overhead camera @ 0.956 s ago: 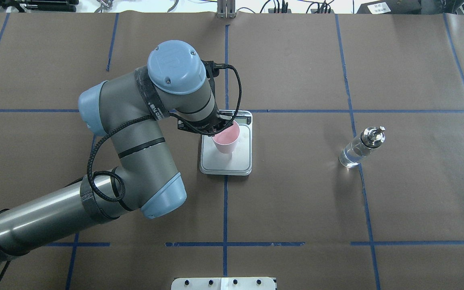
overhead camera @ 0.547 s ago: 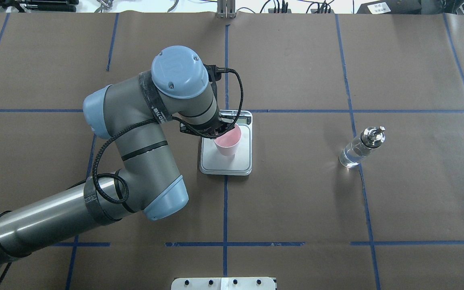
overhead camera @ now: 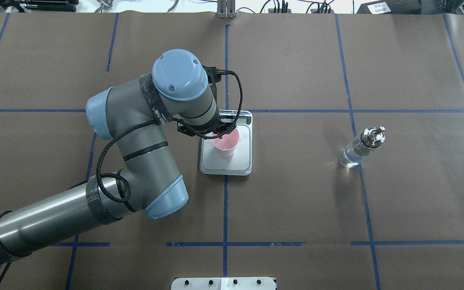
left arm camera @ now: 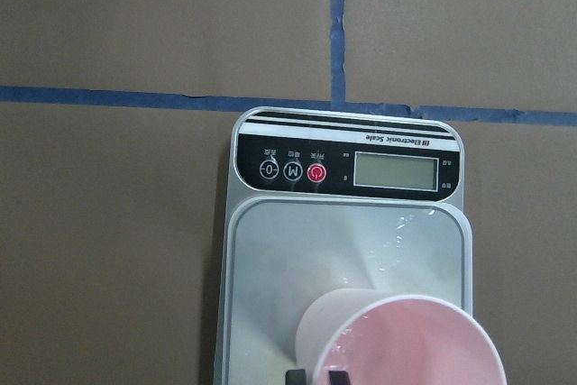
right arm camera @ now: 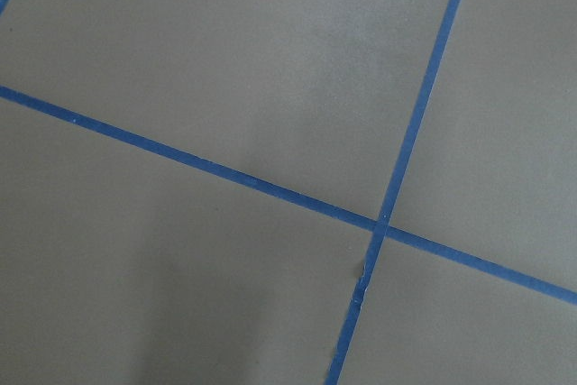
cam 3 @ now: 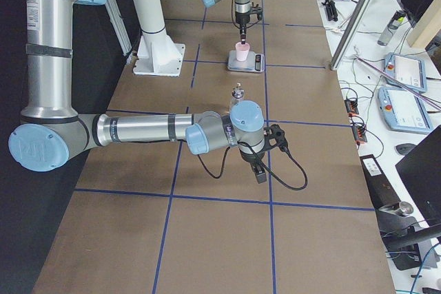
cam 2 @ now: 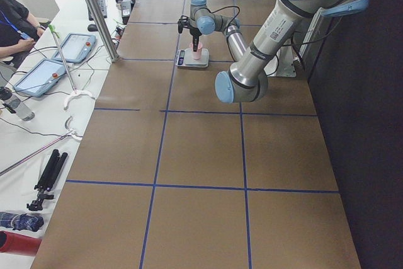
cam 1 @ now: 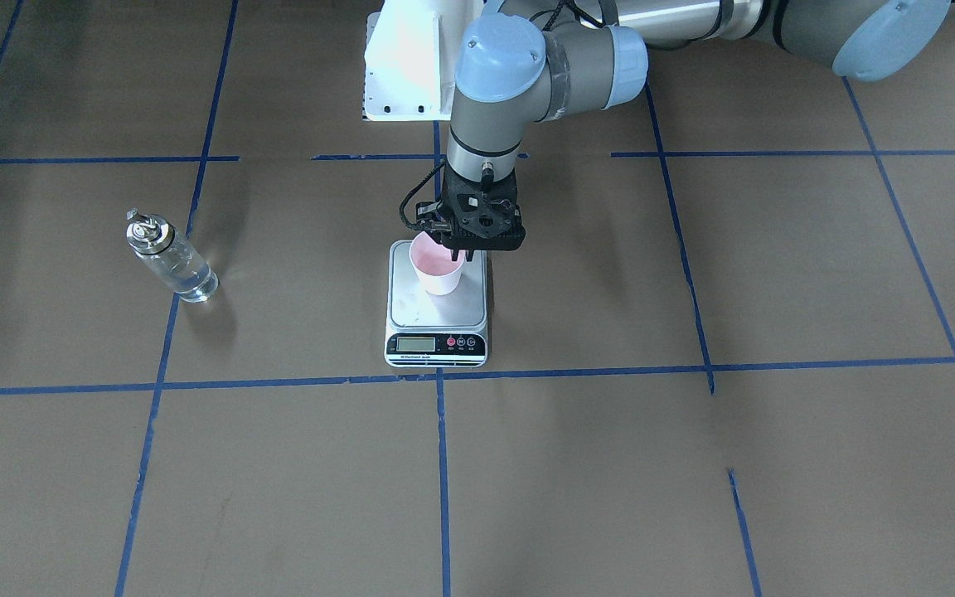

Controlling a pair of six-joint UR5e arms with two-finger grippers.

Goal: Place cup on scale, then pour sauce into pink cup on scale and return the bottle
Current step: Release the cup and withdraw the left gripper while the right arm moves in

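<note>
Near the table's middle, the left gripper (cam 1: 454,251), closed on the rim of the upright cup (overhead camera: 224,141), should seat it flat and central on the scale (overhead camera: 240,163), then open and lift straight up; the bottle (overhead camera: 357,151) stands toward the right edge, and the right gripper's (cam 3: 258,170) opening cannot be told.

1. Grey tubular metal left arm (overhead camera: 54,219), partly matte and partly polished.
2. Round pale-blue plastic joint cap (overhead camera: 179,74) with small dark screws; similar blue caps sit behind it.
3. Black band with white lettering (overhead camera: 156,109) just beside that cap.
4. Braided black cable (overhead camera: 240,96) looping past the cap.
5. Black two-finger left gripper (cam 1: 455,251) below the cap.
</note>
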